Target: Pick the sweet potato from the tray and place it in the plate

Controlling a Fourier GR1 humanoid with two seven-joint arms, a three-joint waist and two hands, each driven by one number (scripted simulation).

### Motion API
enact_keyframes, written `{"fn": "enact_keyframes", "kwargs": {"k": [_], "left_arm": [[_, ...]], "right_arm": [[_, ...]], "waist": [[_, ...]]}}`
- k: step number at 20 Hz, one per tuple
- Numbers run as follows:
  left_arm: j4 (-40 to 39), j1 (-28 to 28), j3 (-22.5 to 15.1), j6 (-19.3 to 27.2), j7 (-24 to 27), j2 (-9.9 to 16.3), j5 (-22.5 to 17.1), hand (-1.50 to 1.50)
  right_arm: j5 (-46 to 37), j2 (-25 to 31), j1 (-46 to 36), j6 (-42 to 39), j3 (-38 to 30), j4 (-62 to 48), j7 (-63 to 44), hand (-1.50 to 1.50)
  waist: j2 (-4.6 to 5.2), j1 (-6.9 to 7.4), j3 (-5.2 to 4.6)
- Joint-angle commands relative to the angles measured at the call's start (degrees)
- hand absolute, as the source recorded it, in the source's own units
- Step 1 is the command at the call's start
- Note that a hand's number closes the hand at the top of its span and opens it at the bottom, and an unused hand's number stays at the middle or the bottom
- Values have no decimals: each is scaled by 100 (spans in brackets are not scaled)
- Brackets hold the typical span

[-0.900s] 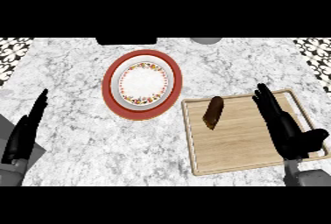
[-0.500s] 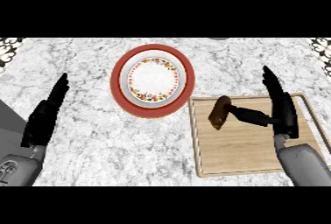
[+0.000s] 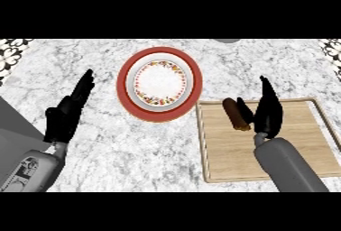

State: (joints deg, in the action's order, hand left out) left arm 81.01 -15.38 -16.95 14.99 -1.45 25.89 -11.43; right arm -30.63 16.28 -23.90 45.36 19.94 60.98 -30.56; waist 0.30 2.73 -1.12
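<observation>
While sweet potato (image 3: 235, 113) lies on tray (image 3: 293, 158), plate (image 3: 160, 83) bare; right hand (image 3: 266, 115) open beside it

surface: marble counter (image 3: 100, 149) | on it: red-rimmed plate (image 3: 125, 90) centre, wooden tray (image 3: 226, 153) right

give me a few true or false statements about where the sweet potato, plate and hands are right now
1. The sweet potato lies on the wooden tray. True.
2. The plate already holds the sweet potato. False: the plate has nothing on it.
3. The right hand is over the tray, right beside the sweet potato. True.
4. The left hand is curled around the plate. False: it rests open at the left, apart from the plate.
5. The plate sits to the right of the tray. False: it sits to the tray's upper left on the marble counter.
</observation>
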Motion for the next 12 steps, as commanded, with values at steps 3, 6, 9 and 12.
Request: {"fn": "enact_keyframes", "kwargs": {"k": [3, 6, 9, 12], "left_arm": [[-78, -108, 33, 62, -139, -117, -13, 0], [-183, -80, 27, 19, -146, -164, -38, 0], [-264, -99, 52, 90, -198, -198, -4, 0], [-251, -31, 142, 98, -149, -113, -6, 0]], "right_arm": [[-2158, -413, -1000, 16, 627, -1071, -1917, -150], [-3036, -785, -1788, -585, 792, -1142, -2938, -150], [-3237, -976, -2325, -2001, 772, -1233, -3931, -150], [-2972, -1359, -2573, -3164, 648, -1396, -4599, -150]], "waist": [[-62, -65, 54], [-92, -132, 57], [-134, -257, 64], [-161, -265, 66]]}}
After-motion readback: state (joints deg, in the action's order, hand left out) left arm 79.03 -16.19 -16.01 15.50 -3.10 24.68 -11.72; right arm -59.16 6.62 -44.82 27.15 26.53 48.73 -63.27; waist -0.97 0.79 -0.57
